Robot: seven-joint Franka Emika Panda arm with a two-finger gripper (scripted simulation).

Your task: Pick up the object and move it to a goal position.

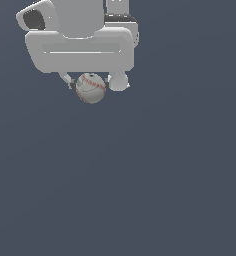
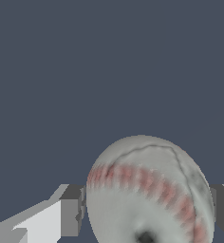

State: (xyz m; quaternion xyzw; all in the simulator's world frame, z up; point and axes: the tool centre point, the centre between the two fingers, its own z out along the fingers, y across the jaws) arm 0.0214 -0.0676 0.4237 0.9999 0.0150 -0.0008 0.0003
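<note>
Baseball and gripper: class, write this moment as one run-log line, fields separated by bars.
object: baseball | gripper: shut on baseball, fingers on opposite sides | goal position: no marker visible | surroundings: plain dark background

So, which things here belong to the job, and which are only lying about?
Belong to the job:
- baseball, between the fingers
- gripper, closed on it

Lying about:
- nothing else shows; only the plain dark surface

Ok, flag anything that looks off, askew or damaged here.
Nothing stands out. The baseball sits between the fingers of the claw, which touch both its sides in the wrist view. No damage is visible.
</note>
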